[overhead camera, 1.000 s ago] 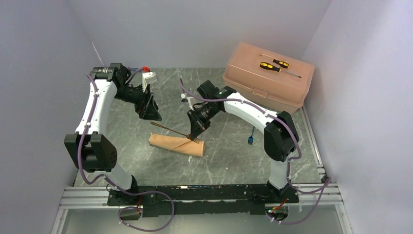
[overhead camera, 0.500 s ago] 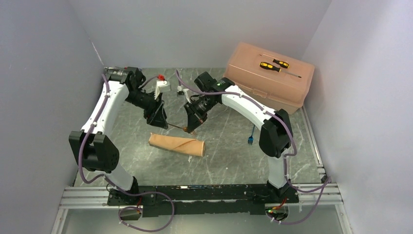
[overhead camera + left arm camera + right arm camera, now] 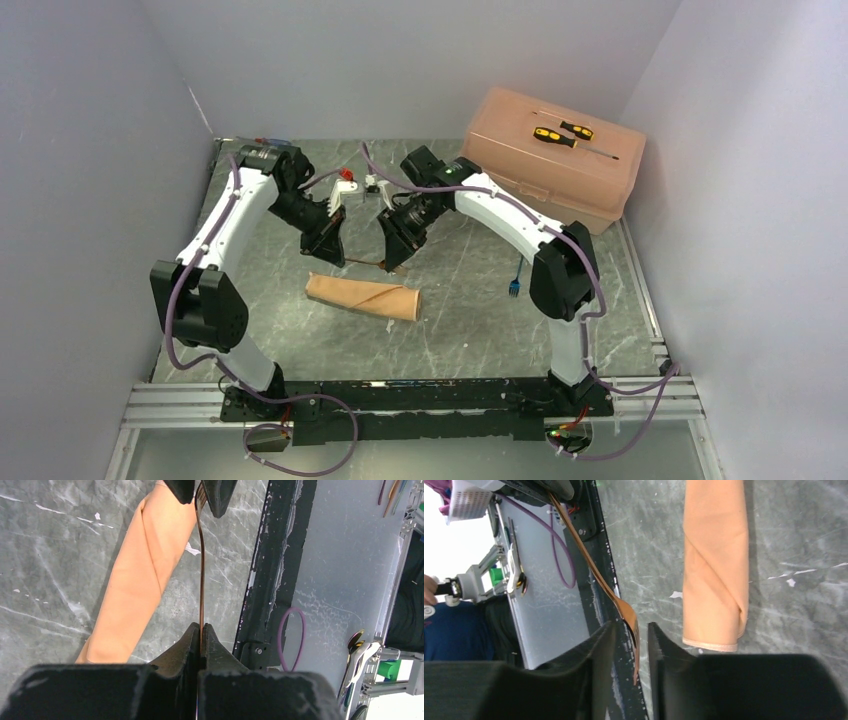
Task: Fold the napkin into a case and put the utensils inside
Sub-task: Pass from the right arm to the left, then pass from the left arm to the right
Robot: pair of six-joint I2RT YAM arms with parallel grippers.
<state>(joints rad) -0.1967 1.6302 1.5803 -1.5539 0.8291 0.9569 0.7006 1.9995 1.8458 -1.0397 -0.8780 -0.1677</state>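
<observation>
The napkin, folded into a narrow peach-orange case (image 3: 362, 297), lies flat on the marble table (image 3: 460, 310). Above it a gold fork (image 3: 362, 262) hangs level between the two grippers. My left gripper (image 3: 337, 257) is shut on the thin fork handle (image 3: 201, 580), pinched between its tips (image 3: 201, 630). My right gripper (image 3: 394, 265) stands open around the fork's head (image 3: 630, 622), with a gap on each side of the tines (image 3: 631, 630). The case (image 3: 145, 570) lies below and beside the fork (image 3: 594, 572). A small blue utensil (image 3: 515, 283) lies on the table to the right.
A hard pink plastic box (image 3: 550, 155) stands at the back right with yellow-and-black screwdrivers (image 3: 562, 133) on its lid. Grey walls close in both sides. The black base rail (image 3: 420, 395) runs along the near edge.
The left gripper swung right to the fork's handle and shut on it. The right gripper held the fork above the case, then opened its jaws.
</observation>
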